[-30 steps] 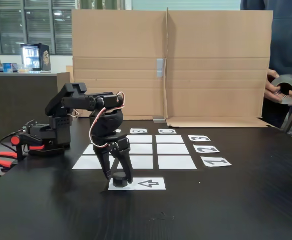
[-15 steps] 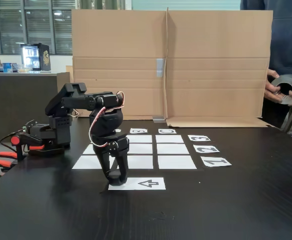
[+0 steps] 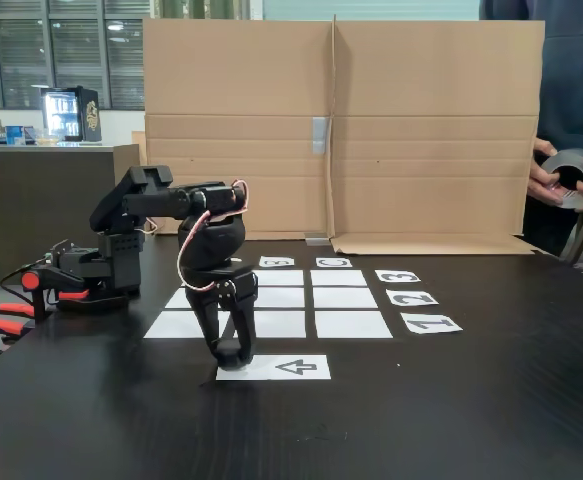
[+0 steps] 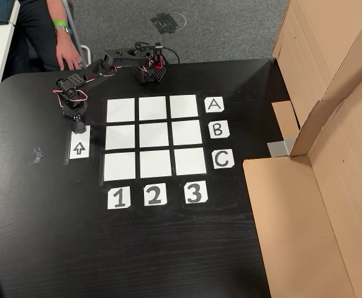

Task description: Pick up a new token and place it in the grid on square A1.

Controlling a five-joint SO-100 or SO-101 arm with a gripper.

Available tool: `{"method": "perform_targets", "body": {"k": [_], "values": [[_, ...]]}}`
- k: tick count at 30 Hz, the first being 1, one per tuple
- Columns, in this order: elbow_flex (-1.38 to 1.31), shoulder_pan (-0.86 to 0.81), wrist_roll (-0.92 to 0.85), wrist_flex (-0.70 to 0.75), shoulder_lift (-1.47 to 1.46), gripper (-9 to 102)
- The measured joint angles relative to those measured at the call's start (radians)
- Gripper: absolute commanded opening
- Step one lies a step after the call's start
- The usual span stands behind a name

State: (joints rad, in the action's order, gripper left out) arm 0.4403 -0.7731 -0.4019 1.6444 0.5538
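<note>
In the fixed view my gripper (image 3: 233, 352) points straight down at the left end of the white arrow strip (image 3: 296, 367). Its fingers are shut on the small black token (image 3: 234, 350), which sits low on the strip. In the other view the gripper (image 4: 79, 128) covers the token at the top of the arrow strip (image 4: 79, 148). The grid (image 4: 155, 137) of white cells lies just right of it there. Square A1 (image 4: 121, 110) is its top-left cell, blank, close to the gripper. In the fixed view square A1 (image 3: 171, 325) is the near-left cell, partly behind the arm.
A tall cardboard wall (image 3: 371, 130) stands behind the grid. A person at the right edge holds a grey tape roll (image 3: 574, 178). The arm's base (image 3: 111, 260) with red clamps sits on the left. A person's hand (image 4: 66, 57) rests near the table's far edge.
The fingers, open around the token a second ago, have closed on it. Since half a second ago the arm has barely moved.
</note>
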Motion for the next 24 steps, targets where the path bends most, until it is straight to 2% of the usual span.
{"method": "perform_targets", "body": {"k": [11, 24], "values": [[-0.044, 0.063, 0.017, 0.084, 0.025, 9], [0.325, 0.27, 0.041, 0.084, 0.482, 9]]}}
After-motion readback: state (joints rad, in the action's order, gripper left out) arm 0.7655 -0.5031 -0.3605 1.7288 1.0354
